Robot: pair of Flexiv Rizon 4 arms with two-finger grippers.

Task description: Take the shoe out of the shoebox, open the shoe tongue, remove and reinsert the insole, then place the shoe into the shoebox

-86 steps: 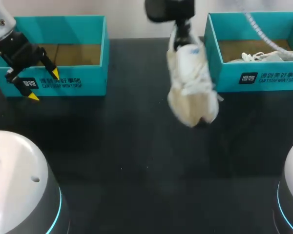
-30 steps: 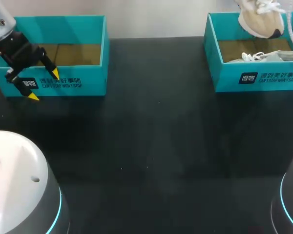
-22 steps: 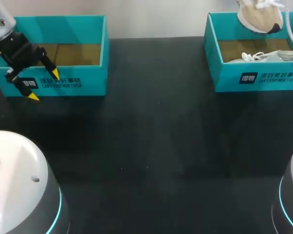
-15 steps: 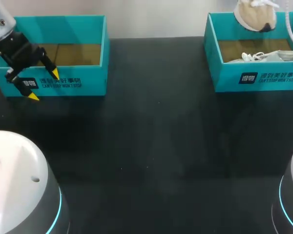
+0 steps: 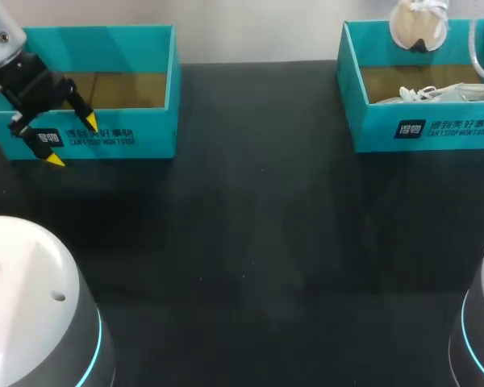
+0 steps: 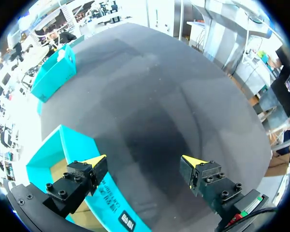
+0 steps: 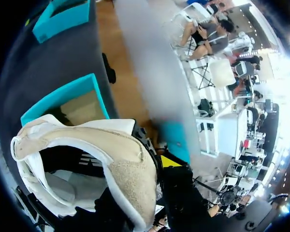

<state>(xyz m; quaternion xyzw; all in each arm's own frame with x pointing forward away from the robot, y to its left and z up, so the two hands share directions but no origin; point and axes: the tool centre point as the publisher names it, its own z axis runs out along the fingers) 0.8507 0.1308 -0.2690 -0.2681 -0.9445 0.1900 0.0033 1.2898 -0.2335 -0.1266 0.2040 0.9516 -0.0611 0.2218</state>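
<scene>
A: What has changed in the last few seconds?

B: The shoe. A moment ago it hung at the top centre of the head view, over the dark table. Now it sits at the upper right of the frame, above the far wall of the right shoebox, and over the last second it has drifted slightly left and turned.

A: Who carries it?

B: The right gripper. In its wrist view the shoe's collar is draped over the fingers and pinched there. Only one yellow tip shows, but the shoe hangs free of the box, so I judge it clamped.

A: And the other arm?

B: The left gripper has not moved. It stays at the upper left, in front of the left shoebox, fingers spread wide and holding nothing.

A: What does that mean for the task?

B: It looks like the last step, returning the shoe. It still has to come down into that box, where another shoe already lies.
</scene>
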